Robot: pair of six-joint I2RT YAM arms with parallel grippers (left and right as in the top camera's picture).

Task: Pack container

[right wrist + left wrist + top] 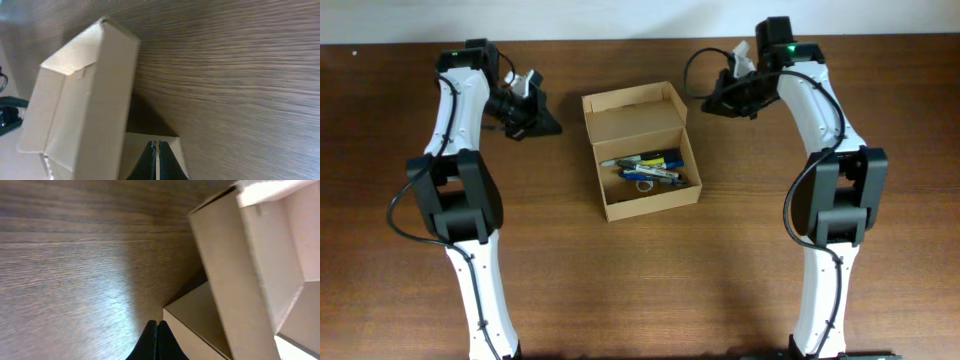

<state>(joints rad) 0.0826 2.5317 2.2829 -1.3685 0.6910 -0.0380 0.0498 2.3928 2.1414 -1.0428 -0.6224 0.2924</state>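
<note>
Table (640, 300): one, dark wood.
Arms: two, left arm (455, 190) and right arm (835, 190), either side of the box.
Box (650, 203): one, cardboard, mid-table between the arms, lid (632, 102) open.
Pens (650, 170): several inside the box; exact count unclear.
Left gripper (156, 325): jaws together, on nothing.
Right gripper (156, 145): jaws together, on nothing.

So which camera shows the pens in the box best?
The overhead view: the pens lie plainly visible inside the open box. Both wrist views show only its cardboard walls, no pens.
</note>
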